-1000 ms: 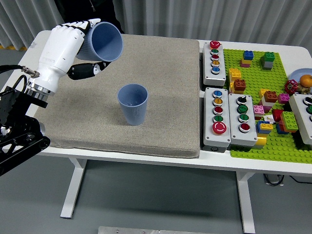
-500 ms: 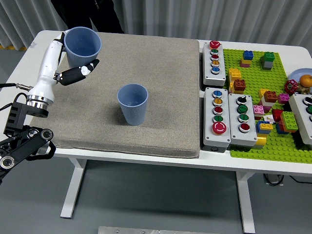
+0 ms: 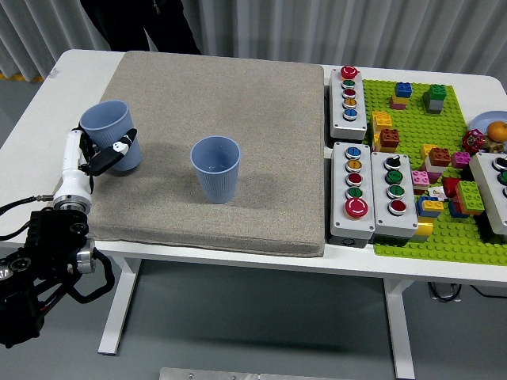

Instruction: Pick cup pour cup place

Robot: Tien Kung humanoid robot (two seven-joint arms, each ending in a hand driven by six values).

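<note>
Two blue ribbed cups are on the grey mat (image 3: 238, 95). One cup (image 3: 215, 169) stands upright and alone near the mat's middle. The other cup (image 3: 112, 135) is upright at the mat's left edge, with my left hand (image 3: 101, 152) shut around it; the white fingers and black thumb wrap its side. Whether its base touches the mat I cannot tell. My right hand is out of view.
To the right of the mat stand button boxes (image 3: 348, 103) (image 3: 356, 191) (image 3: 394, 195) and a green brick baseplate (image 3: 432, 162) with many loose bricks. A person in dark clothes (image 3: 146, 24) stands at the far side. The table's left edge (image 3: 32, 111) lies close to my hand.
My left hand has turned the held cup from tilted back to upright, and carried it down and toward the near left of the mat. The middle cup has not moved.
</note>
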